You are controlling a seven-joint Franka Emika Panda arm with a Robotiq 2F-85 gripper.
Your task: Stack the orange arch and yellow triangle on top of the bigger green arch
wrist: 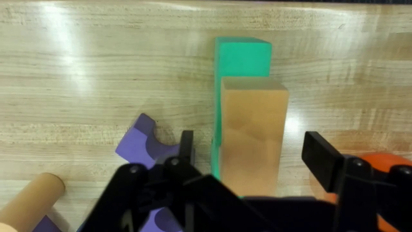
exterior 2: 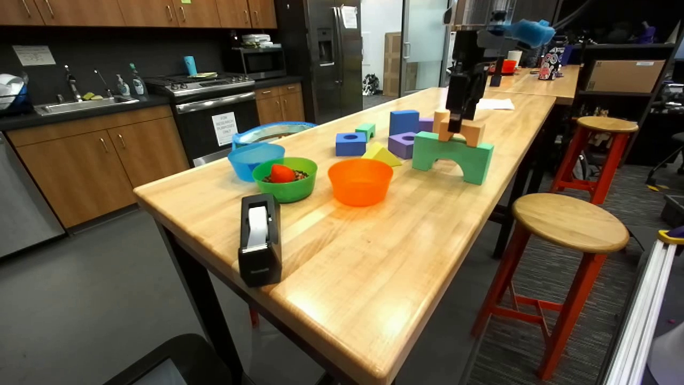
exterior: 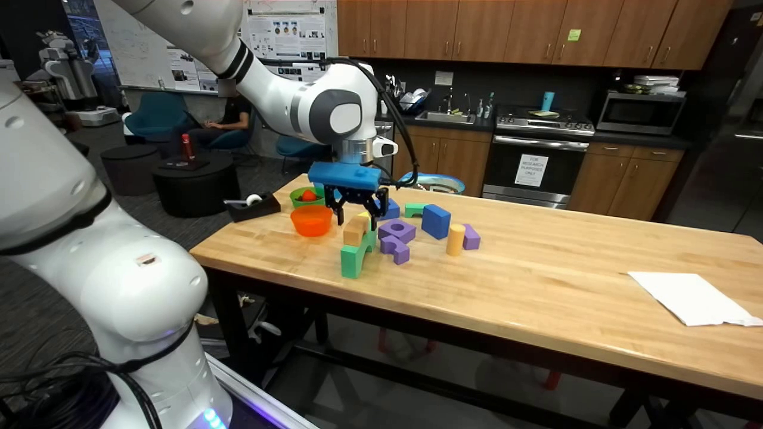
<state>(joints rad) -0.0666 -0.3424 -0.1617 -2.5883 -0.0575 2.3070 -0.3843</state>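
Jaws parted, the gripper (wrist: 249, 145) straddles the orange arch (wrist: 252, 137), which rests atop the bigger green arch (exterior 2: 449, 151), right of centre in an exterior view; the yellow triangle (exterior 2: 380, 154) lies just above mid-frame on the table (exterior 2: 363, 251).

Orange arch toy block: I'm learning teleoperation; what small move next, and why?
Probably raise the open black tool straight up: its jaws stand clear of the orange arch, already resting on the large green arch block, and the yellow triangular block isn't stacked.
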